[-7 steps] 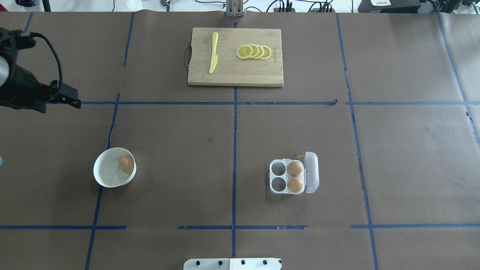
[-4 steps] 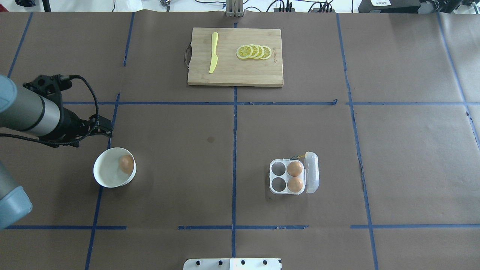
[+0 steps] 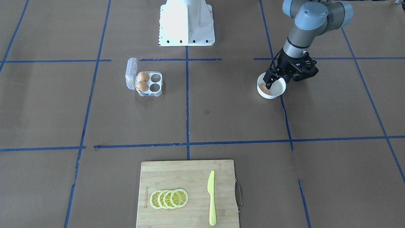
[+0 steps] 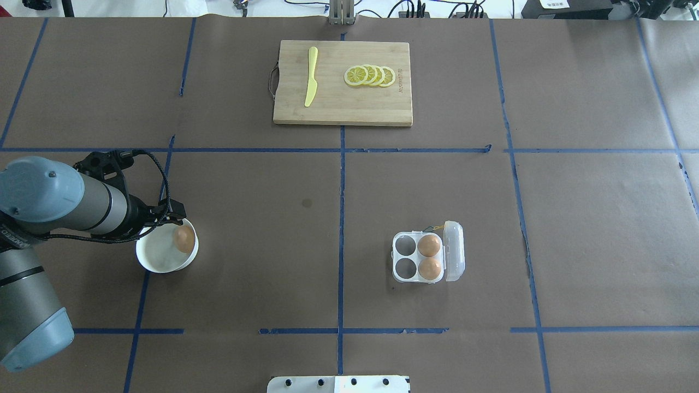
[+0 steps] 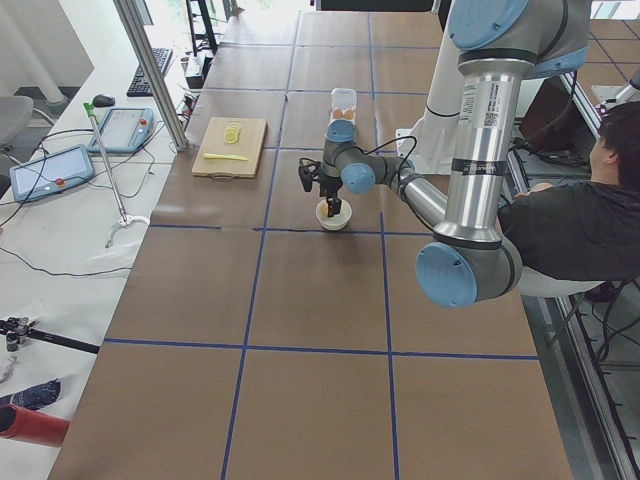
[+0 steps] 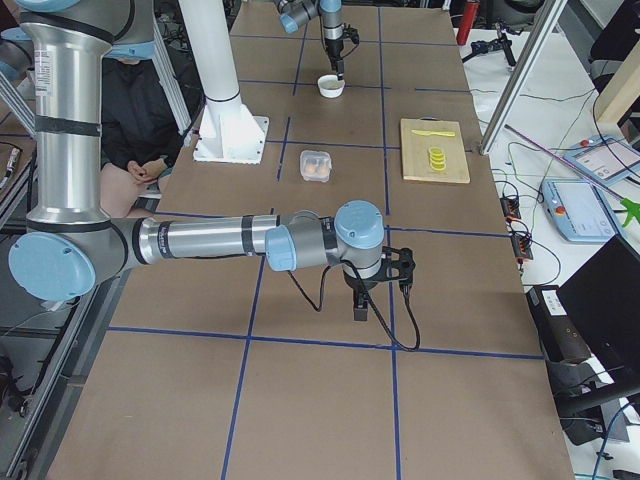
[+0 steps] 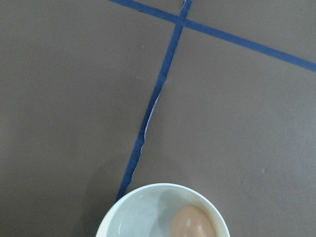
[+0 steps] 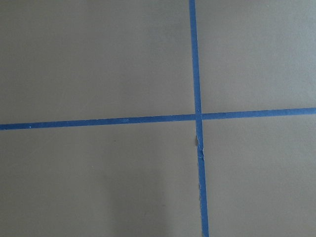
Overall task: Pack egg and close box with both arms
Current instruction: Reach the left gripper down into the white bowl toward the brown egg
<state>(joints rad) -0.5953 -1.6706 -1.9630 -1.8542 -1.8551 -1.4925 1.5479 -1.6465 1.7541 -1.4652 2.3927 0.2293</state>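
Counter (image 4: 600,245) with left arm (image 4: 82,204) and right arm (image 6: 200,240); whether either arm's jaws are apart or together cannot be told. The clear egg box (image 4: 405,257), lid open and two cells filled, lies well apart from both sets of jaws. The white bowl (image 4: 155,254) sits just under the left jaws, the egg (image 4: 184,238) inside it beside their tips.

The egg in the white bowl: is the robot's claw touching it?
Cannot tell. In the front-facing view the left gripper overlaps the bowl beside the egg; no view shows contact or gap.
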